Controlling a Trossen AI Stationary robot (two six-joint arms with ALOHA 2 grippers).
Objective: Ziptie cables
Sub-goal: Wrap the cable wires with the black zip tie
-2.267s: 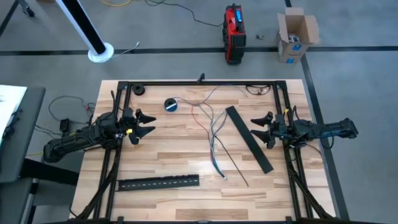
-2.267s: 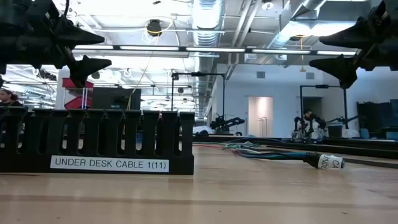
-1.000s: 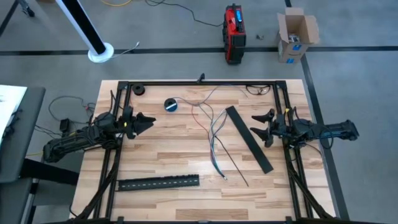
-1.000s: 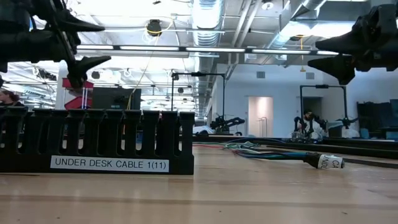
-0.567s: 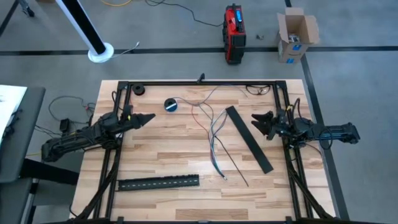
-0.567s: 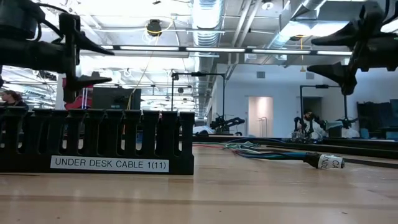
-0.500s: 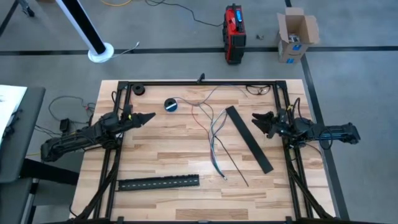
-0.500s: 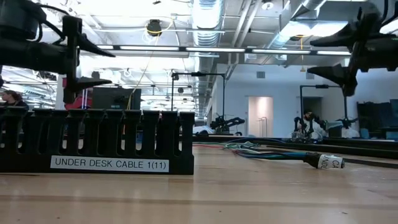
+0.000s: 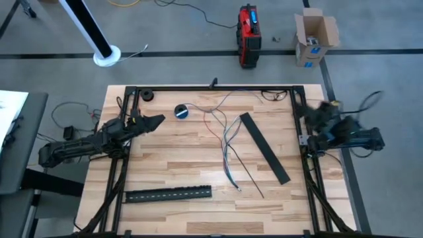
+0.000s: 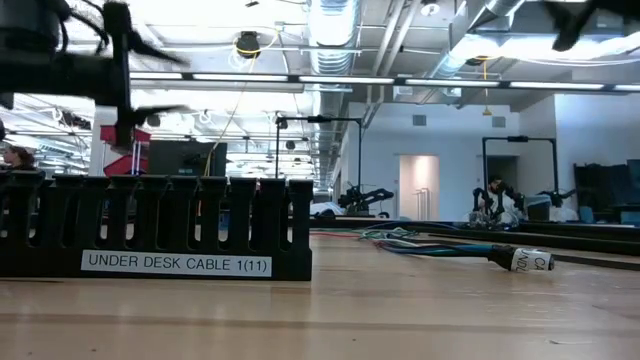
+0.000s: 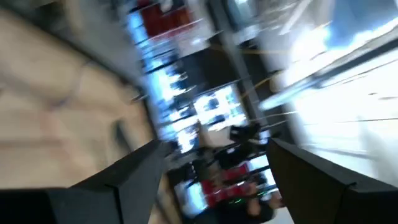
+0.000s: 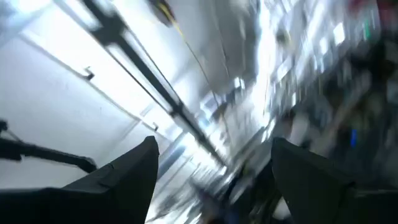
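Note:
The cables [image 9: 227,142] are a loose bundle of thin grey, white and dark wires lying flat on the wooden table's middle, seen low as [image 10: 420,245]. Their far ends spread toward the back rail. My left gripper [image 9: 157,119] hovers at the table's left, open and empty, pointing toward the tape roll; its wrist view [image 11: 214,146] shows nothing between the fingers. My right gripper [image 9: 304,111] is a blur above the table's right rail, open and empty [image 12: 214,140], tipped up toward the ceiling. Both are well clear of the cables.
A blue-and-black tape roll [image 9: 182,111] sits just left of the cables' far ends. A flat black strip [image 9: 264,147] lies slanted to their right. A slotted black strip [image 9: 168,194] lies near the front edge, labelled in the low view [image 10: 150,225]. Black frame rails [image 9: 211,88] border the table.
My left gripper has rolled about its own axis onto its side and edged toward the far right, nearer the tape roll. My right gripper has pulled back toward the table's right edge, risen and tipped upward, moving fast. The cables have stayed where they were.

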